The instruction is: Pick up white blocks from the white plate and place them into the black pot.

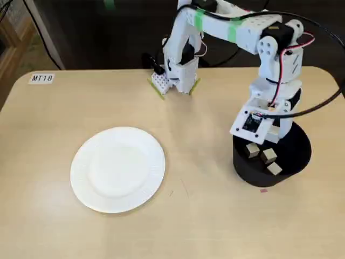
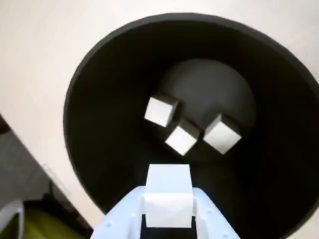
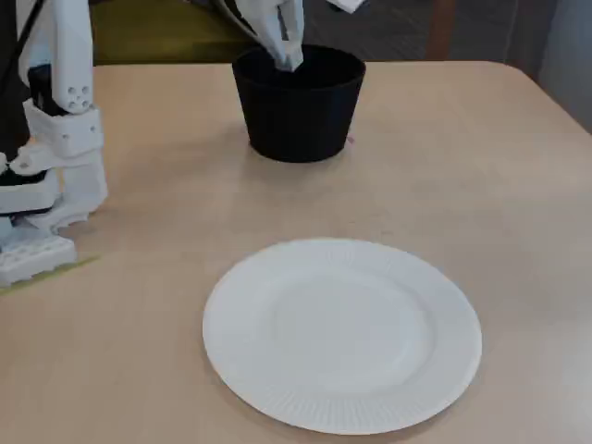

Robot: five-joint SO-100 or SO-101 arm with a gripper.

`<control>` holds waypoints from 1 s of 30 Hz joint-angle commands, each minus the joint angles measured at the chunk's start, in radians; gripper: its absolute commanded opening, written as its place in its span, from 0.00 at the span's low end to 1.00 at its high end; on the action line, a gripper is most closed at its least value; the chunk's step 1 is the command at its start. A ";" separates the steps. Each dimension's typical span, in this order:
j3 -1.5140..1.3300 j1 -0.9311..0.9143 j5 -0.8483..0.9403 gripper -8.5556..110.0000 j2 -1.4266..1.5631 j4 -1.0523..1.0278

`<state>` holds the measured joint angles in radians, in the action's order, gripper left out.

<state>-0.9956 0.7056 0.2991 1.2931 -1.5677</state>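
The black pot (image 1: 243, 168) stands at the right of the table in a fixed view, and at the back in the other fixed view (image 3: 296, 116). My gripper (image 2: 168, 211) hangs just above the pot's opening (image 3: 285, 54), shut on one white block (image 2: 168, 191). Three more white blocks (image 2: 182, 135) lie on the pot's bottom and also show in a fixed view (image 1: 268, 156). The white plate (image 1: 117, 168) is bare and lies well to the left of the pot; in the other fixed view it is in front (image 3: 342, 333).
The arm's base (image 1: 178, 70) stands at the table's far edge, with a white studded piece (image 3: 32, 252) beside it. A label reading MT18 (image 1: 42, 78) sits at the far left corner. A small pink mark (image 1: 263, 190) lies by the pot.
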 commanded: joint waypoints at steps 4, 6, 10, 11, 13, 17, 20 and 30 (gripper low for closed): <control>0.137 0.029 0.051 0.05 -0.037 -0.092; 0.133 0.035 0.051 0.05 -0.032 -0.092; 0.141 0.048 0.034 0.07 -0.023 -0.092; 0.141 0.055 0.049 0.13 -0.012 -0.092; 0.140 0.072 0.106 0.29 0.012 -0.089; 0.144 0.069 0.101 0.33 0.021 -0.081; 0.144 0.055 0.091 0.27 0.009 -0.080; 0.138 -0.124 -0.011 0.05 0.290 -0.075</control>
<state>-0.9020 0.6627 0.3145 1.3760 -1.6521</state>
